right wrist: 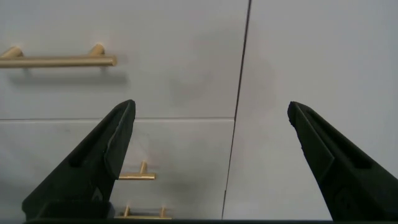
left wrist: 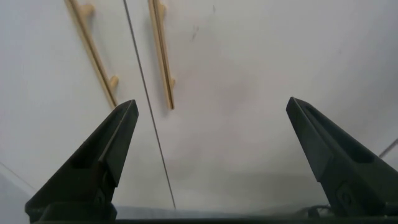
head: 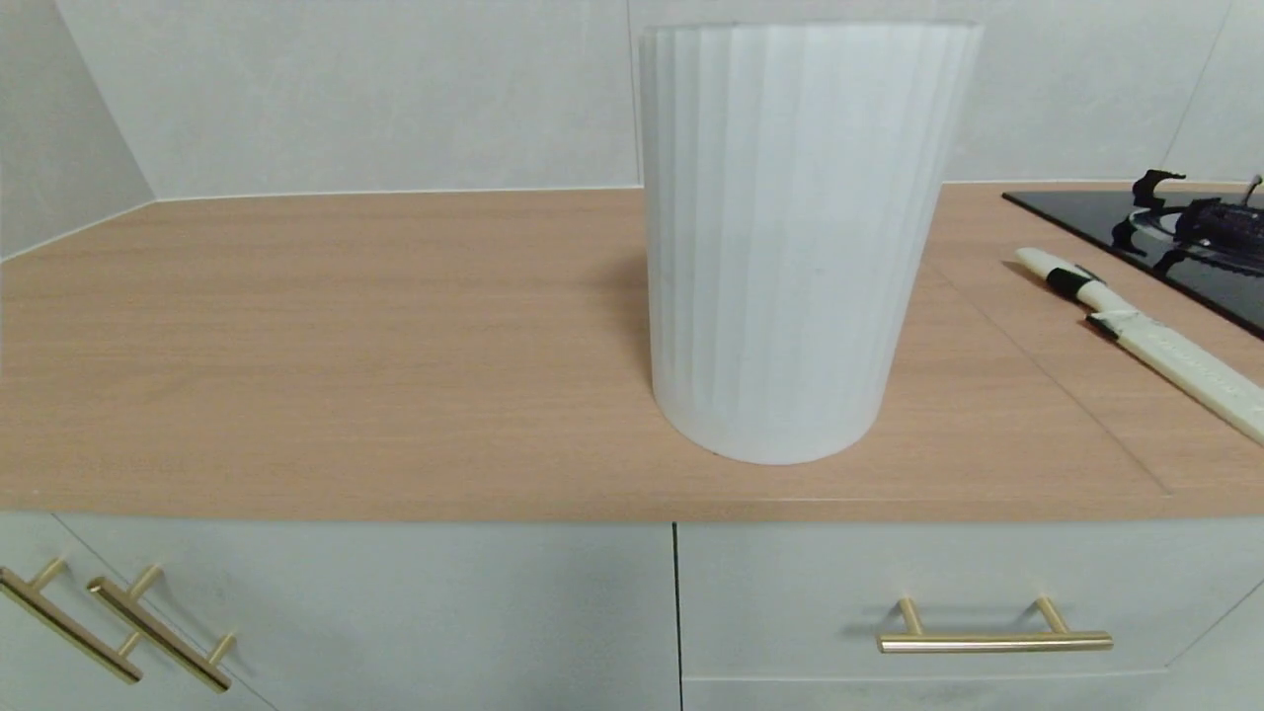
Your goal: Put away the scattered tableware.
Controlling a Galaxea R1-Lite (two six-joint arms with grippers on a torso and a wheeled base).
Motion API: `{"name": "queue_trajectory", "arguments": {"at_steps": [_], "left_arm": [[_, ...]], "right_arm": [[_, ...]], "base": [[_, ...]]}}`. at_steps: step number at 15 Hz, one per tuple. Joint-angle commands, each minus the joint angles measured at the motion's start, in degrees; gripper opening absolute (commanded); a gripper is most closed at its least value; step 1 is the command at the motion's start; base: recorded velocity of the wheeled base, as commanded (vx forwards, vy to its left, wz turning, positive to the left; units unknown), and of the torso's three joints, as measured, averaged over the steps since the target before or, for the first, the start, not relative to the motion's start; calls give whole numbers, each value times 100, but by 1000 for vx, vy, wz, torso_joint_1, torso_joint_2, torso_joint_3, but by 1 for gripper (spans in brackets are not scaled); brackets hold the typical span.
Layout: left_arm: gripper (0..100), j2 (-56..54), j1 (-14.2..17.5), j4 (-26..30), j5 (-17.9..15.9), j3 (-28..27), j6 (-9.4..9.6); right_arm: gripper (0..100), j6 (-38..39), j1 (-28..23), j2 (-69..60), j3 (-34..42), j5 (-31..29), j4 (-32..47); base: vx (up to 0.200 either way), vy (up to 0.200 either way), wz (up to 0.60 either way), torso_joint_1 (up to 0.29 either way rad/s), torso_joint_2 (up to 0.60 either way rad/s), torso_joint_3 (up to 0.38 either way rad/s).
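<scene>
A tall white ribbed holder (head: 790, 247) stands upright on the wooden countertop (head: 346, 346), near its front edge. A white-handled knife (head: 1150, 341) lies flat on the counter to the right of it, between the holder and the stove. My left gripper (left wrist: 211, 109) is open with nothing between its fingers, facing white cabinet doors. My right gripper (right wrist: 211, 112) is open too and holds nothing, facing the drawer fronts below the counter.
A black glass stove (head: 1165, 237) with a burner grate occupies the counter's far right. White cabinet fronts below carry brass handles (head: 992, 640) (left wrist: 163, 53) (right wrist: 59, 60). The counter left of the holder is bare wood, bounded by tiled walls.
</scene>
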Motion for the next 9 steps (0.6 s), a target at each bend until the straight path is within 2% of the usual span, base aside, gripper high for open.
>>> {"name": "queue_trajectory", "arguments": {"at_steps": [1,9], "left_arm": [[100,2,0,1,2,0,-1],[100,2,0,1,2,0,-1]], "right_arm": [[100,1,-2,7,-6,1,-1],[100,1,-2,7,2,1,-1]], "base": [[0,0,0,119,-564,-330],[0,0,0,165,-477,-301]]}}
